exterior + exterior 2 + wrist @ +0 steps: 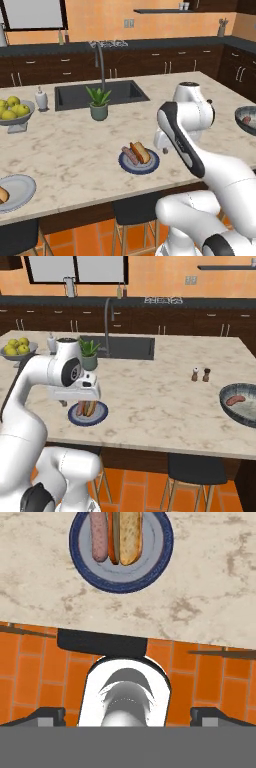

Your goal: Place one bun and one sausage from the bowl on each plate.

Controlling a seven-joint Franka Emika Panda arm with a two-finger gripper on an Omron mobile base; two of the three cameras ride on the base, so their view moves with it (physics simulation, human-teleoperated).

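Near the front edge of the marble counter (75, 155), a blue-rimmed plate (139, 162) carries a sausage (129, 155) and a bun (140, 152) lying side by side. The gripper (127, 713) hangs short of this plate, off the counter's front edge, its two dark fingertips (49, 714) spread wide apart with nothing between them. At the counter's front left corner a second plate (18, 192) holds a bun (2, 194) at its left side. By the right edge sits the dark bowl (241, 405) with one sausage (235, 400) in it. A potted plant (98, 103) stands at the front edge of the sink (100, 93), a footed fruit bowl (15, 113) near the left edge, and two small shakers (200, 374) between the sink and the dark bowl.
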